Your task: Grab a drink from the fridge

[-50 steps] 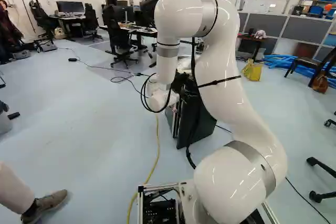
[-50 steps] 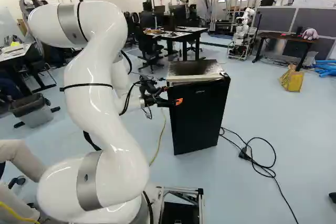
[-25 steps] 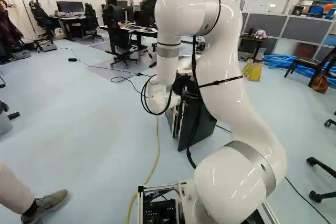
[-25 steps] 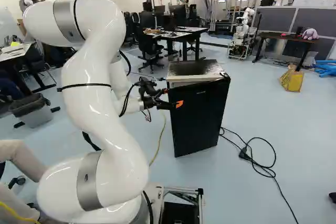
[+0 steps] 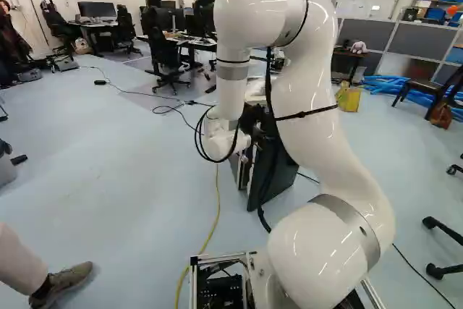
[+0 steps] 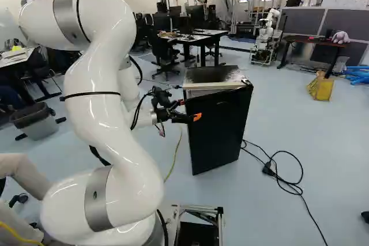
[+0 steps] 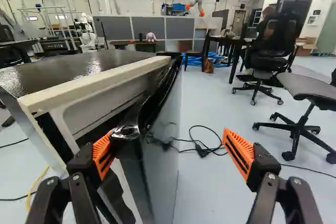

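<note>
pincer [image 7: 170, 149] fingers apart, one just inside free edge of ajar door [image 7: 161, 150]. fridge [image 7: 58, 69] at pincer's 10 o'clock; drink not in sight, likely inside. door looks stiff, slick, probably some weight: hook inner edge, swing it.

Your gripper [image 6: 189, 110] is at the free edge of the fridge door [image 6: 219, 131], which stands slightly ajar. The fridge's top [image 6: 213, 74] lies beyond the gripper; well to its right, a black cable [image 6: 268, 169] loops.
</note>
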Available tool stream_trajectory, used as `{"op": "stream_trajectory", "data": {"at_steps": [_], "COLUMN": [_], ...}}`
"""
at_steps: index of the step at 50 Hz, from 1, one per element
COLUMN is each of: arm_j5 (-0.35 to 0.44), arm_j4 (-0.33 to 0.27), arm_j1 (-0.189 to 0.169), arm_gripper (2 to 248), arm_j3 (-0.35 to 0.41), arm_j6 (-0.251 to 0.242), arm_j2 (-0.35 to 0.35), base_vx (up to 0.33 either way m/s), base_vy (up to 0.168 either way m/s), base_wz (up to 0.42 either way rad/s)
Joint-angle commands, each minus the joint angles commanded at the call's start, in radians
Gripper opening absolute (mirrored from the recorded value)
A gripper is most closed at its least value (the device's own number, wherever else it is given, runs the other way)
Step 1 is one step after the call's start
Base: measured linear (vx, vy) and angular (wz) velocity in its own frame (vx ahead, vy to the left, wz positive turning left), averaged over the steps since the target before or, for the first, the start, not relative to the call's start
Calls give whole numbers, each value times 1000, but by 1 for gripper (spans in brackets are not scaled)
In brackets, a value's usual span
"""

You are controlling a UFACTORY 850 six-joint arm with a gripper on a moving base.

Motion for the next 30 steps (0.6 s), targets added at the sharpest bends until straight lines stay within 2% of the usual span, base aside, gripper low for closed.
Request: {"op": "stream_trajectory", "data": {"at_steps": [30], "arm_j5": [0], "arm_j4": [31], "arm_j1": [20], "arm_gripper": [247], "arm_j3": [74], "arm_j6": [0], "arm_j2": [34], "base_vx": [0], "base_vy": [0], "base_wz": [0]}}
